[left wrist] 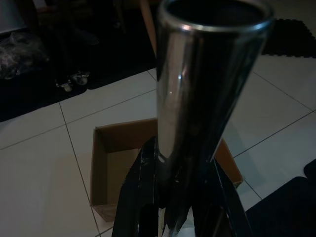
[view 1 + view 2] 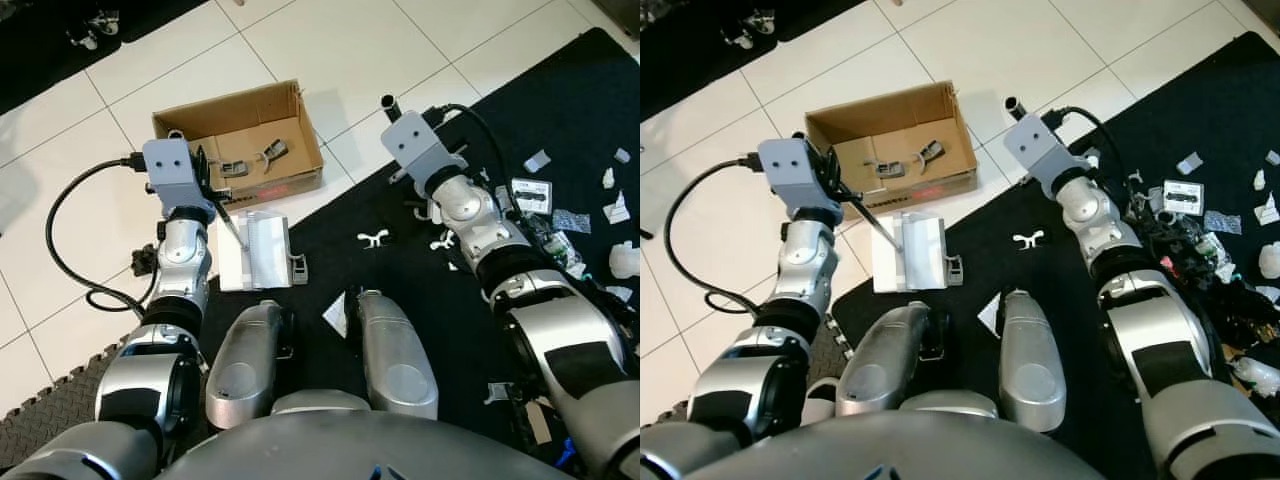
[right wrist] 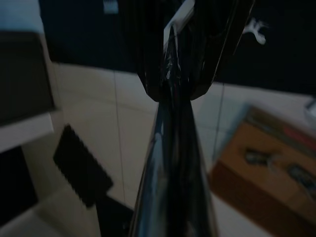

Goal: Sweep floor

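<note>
Two head views: left gripper (image 2: 835, 190) clamps a thin handle leading to the white dustpan (image 2: 910, 252) at six o'clock of the cardboard box (image 2: 240, 140). Scraps (image 2: 560, 215) litter the mat at three o'clock, so most sweeping seems left. Wrist views: right gripper (image 3: 173, 64) is closed round a dark pole (image 3: 170, 173), the left round a shiny tube (image 1: 202, 84).

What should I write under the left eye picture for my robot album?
Robot holds a dustpan handle in its left gripper beside a cardboard box, litter strewn on the black mat.

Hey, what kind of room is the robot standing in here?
Probably a room in a home: white tile floor, black foam mat strewn with white scraps, and a cardboard box.
</note>
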Controlling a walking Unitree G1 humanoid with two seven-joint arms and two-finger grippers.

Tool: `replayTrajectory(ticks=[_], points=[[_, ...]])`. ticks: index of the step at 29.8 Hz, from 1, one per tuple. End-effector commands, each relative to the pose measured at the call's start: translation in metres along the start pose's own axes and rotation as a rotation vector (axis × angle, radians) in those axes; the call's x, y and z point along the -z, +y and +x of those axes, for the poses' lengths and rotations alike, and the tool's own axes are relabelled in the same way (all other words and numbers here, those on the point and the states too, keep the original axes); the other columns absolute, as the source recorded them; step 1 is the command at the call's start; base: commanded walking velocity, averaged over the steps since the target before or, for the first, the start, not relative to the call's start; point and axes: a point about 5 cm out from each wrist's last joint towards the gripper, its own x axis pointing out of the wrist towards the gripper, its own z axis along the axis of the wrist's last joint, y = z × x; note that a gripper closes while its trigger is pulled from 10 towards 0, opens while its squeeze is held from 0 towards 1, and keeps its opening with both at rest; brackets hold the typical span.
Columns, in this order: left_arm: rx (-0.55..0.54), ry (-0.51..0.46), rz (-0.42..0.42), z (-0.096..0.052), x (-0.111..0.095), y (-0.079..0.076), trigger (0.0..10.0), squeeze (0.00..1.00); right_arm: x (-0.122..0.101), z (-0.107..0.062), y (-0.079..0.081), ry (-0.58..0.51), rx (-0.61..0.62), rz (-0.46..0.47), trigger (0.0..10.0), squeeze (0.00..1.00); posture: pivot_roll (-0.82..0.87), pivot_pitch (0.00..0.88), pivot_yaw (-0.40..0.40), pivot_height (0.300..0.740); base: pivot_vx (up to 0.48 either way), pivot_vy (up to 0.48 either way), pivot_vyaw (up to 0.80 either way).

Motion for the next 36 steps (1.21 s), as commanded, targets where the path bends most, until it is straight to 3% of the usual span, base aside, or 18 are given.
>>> replayTrajectory(ticks=[1, 3, 7, 13, 19, 26, 36], points=[[-0.009, 0.037, -0.014, -0.005, 0.009, 0.0, 10.0, 0.0, 0.012, -0.002, -0.008, 0.079, 0.022, -0.015, 10.0, 0.0, 0.01, 0.144, 0.023, 0.74, 0.0, 0.0, 0.0], [-0.009, 0.037, -0.014, -0.005, 0.009, -0.001, 10.0, 0.0, 0.016, -0.003, -0.007, 0.105, 0.015, -0.01, 10.0, 0.0, 0.01, 0.144, 0.023, 0.74, 0.0, 0.0, 0.0], [-0.009, 0.038, -0.016, -0.004, 0.008, -0.001, 10.0, 0.0, 0.024, -0.005, -0.009, 0.15, 0.068, 0.278, 10.0, 0.0, 0.02, 0.144, 0.022, 0.74, 0.0, 0.0, 0.0], [-0.009, 0.039, -0.013, -0.004, 0.009, 0.0, 10.0, 0.0, 0.004, 0.0, -0.022, -0.015, 0.188, 0.526, 10.0, 0.0, 0.02, 0.145, 0.023, 0.74, 0.0, 0.0, 0.0], [-0.009, 0.039, -0.014, -0.004, 0.008, -0.001, 10.0, 0.0, -0.009, 0.001, -0.027, -0.108, 0.225, 0.564, 10.0, 0.0, 0.02, 0.144, 0.024, 0.74, 0.0, 0.0, 0.0], [-0.015, 0.042, -0.015, -0.003, 0.009, 0.0, 10.0, 0.0, -0.024, 0.001, -0.021, -0.236, 0.179, 0.625, 10.0, 0.0, 0.02, 0.14, 0.021, 0.74, 0.0, 0.0, 0.0], [-0.016, 0.039, -0.016, -0.003, 0.008, 0.0, 10.0, 0.0, -0.023, 0.003, -0.01, -0.217, 0.198, 0.715, 10.0, 0.0, 0.02, 0.132, 0.021, 0.74, 0.0, 0.0, 0.0]])
